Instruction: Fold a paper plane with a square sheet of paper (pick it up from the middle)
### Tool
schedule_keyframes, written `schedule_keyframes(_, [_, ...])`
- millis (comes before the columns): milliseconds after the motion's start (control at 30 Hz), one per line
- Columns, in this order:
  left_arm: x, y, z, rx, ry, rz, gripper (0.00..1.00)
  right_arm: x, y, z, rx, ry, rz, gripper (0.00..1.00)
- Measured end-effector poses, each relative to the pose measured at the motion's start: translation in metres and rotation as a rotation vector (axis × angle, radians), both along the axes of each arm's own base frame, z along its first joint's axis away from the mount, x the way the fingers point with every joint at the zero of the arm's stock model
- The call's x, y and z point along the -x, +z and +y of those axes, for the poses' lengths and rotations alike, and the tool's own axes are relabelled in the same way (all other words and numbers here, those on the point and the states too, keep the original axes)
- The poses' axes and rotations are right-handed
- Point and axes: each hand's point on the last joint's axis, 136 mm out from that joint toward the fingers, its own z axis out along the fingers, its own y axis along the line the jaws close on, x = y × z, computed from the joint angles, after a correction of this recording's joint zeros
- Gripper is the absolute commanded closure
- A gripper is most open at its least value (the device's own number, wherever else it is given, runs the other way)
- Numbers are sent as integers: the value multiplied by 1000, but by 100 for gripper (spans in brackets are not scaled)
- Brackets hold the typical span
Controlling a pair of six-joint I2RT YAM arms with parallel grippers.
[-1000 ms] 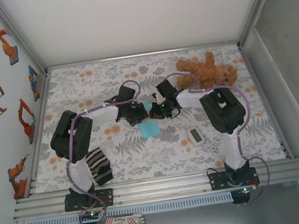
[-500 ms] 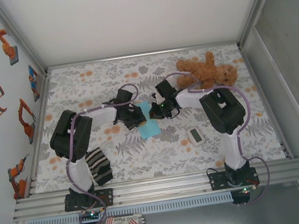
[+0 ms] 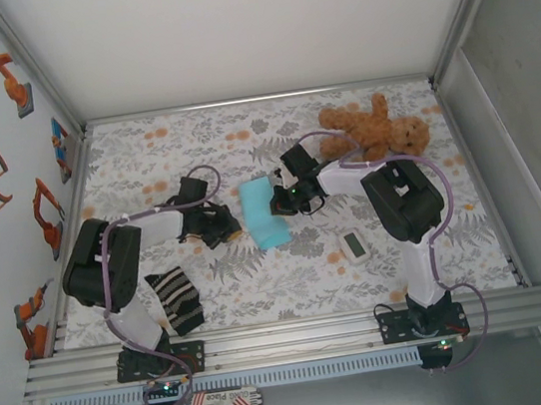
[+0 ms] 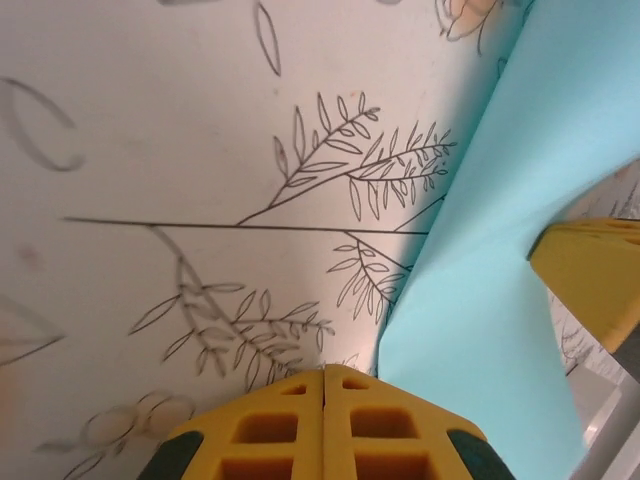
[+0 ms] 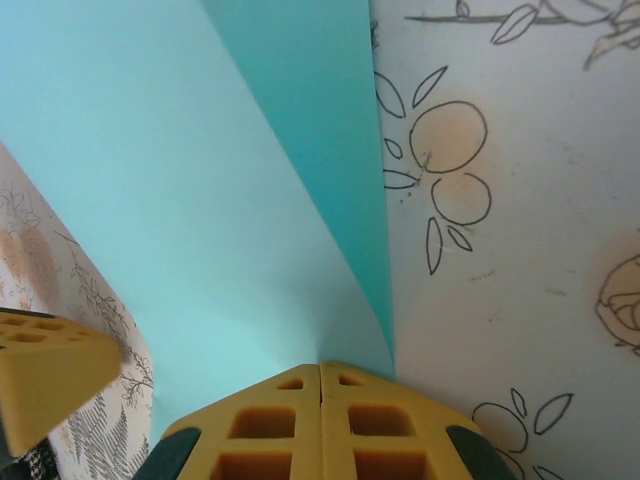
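Top external view: the thin, smooth light-blue sheet of paper (image 3: 260,216) lies at the middle of the floral-printed table cover (image 3: 135,171); it shows as a narrow, creased strip rather than a flat square. The right gripper (image 3: 276,200) is at its far right edge; the left gripper (image 3: 220,226) is near its left edge but apart from it.

Right wrist view: the yellow fingers (image 5: 265,425), moulded with rectangular hollows, are clenched on the paper; a sharp fold line slants down to the right of their seam; a darker, shaded flap lies to the right of that line and a paler, broad face to the left.

Left wrist view: the same kind of yellow fingers (image 4: 270,425) are pressed flush together with nothing between them; the paper's edge rises off the table in a soft curve just beside them, and whether it touches them I cannot tell.

A brown plush teddy bear (image 3: 376,127) sprawls at the far right; a small white rectangular gadget (image 3: 354,245) lies near the right arm; a crumpled black-and-cream striped cloth (image 3: 176,299) sits by the left arm's base.
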Motion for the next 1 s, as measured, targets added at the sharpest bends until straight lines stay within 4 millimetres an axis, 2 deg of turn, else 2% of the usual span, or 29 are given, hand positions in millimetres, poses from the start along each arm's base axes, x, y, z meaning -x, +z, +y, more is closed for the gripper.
schedule_keyframes(133, [-8,23,-10,54,-12,-68,95,0,0,0,0,0,0,95])
schedule_keyframes(267, [-27,36,-42,127,-53,-120,96,0,0,0,0,0,0,96])
schedule_keyframes(367, [-40,30,-64,162,-73,-129,97,0,0,0,0,0,1,96])
schedule_keyframes(467, [-42,14,-70,165,-76,-105,97,0,-1,0,0,0,2,96])
schedule_keyframes(633, [-40,-6,-58,149,-52,-78,97,0,-1,0,4,0,7,96])
schedule_keyframes(767, [-41,-7,-44,179,-37,-101,97,0,-1,0,4,0,8,96])
schedule_keyframes(1000, [-54,-5,6,182,73,-126,97,1,-2,0,6,0,9,96])
